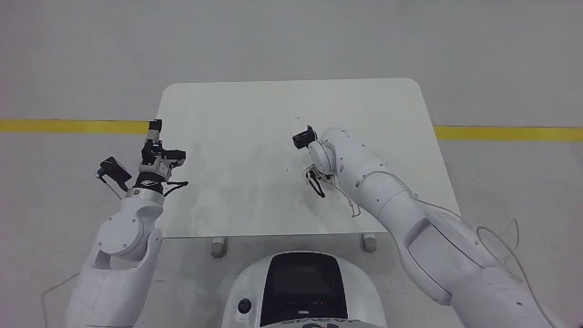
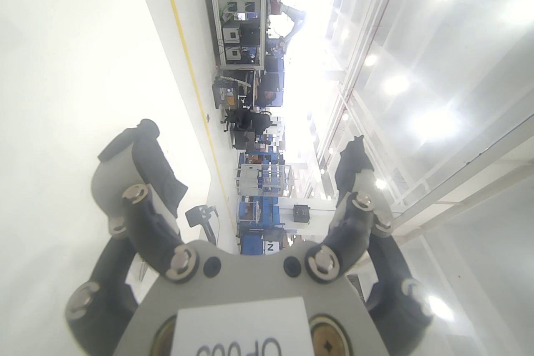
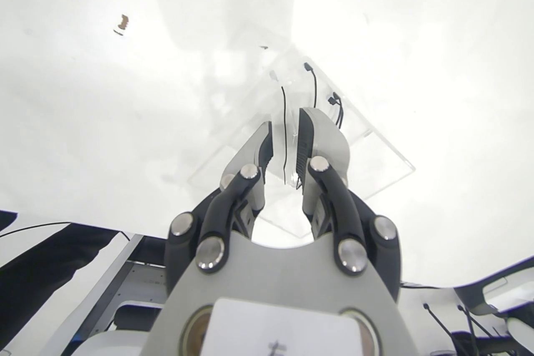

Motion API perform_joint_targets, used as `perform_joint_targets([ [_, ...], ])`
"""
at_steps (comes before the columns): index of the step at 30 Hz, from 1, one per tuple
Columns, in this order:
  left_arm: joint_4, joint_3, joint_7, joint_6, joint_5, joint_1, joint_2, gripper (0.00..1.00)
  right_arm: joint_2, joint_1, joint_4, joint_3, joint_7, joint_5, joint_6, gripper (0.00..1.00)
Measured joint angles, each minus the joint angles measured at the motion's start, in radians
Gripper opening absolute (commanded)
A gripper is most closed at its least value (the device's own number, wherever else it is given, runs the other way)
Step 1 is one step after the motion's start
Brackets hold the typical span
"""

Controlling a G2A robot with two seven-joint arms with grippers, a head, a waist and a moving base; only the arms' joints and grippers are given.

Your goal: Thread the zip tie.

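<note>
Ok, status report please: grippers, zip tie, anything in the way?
Left gripper open, empty. Right gripper nearly closed, straddling a black zip tie in the clear tray. Nothing in the way.

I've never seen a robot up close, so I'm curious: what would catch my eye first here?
Probably the right arm bent down over the middle of the white table, its jaws slightly apart on either side of a thin black zip tie over a clear tray. The left arm sits at the table's left edge, jaws wide open, holding nothing.
</note>
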Motion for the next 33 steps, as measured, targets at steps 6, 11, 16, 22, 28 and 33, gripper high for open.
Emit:
perform_joint_targets([
  [6,0.000,0.000,0.000,0.000,0.000,0.000,0.000,1.00,-0.011,0.007,0.029,0.002,-0.003,0.007,-0.009,0.00],
  [11,0.000,0.000,0.000,0.000,0.000,0.000,0.000,1.00,-0.015,0.017,0.042,0.008,-0.005,0.000,0.001,0.00],
  [16,0.000,0.000,0.000,0.000,0.000,0.000,0.000,1.00,-0.007,0.020,0.017,0.023,0.024,-0.012,-0.005,0.00],
  [22,0.000,0.000,0.000,0.000,0.000,0.000,0.000,1.00,0.026,0.007,-0.053,0.064,0.086,-0.027,-0.051,0.00],
  [28,0.000,0.000,0.000,0.000,0.000,0.000,0.000,1.00,0.079,-0.041,-0.196,0.147,0.130,-0.048,-0.047,0.00],
  [33,0.000,0.000,0.000,0.000,0.000,0.000,0.000,1.00,0.125,-0.109,-0.356,0.233,0.172,-0.064,-0.034,0.00],
])
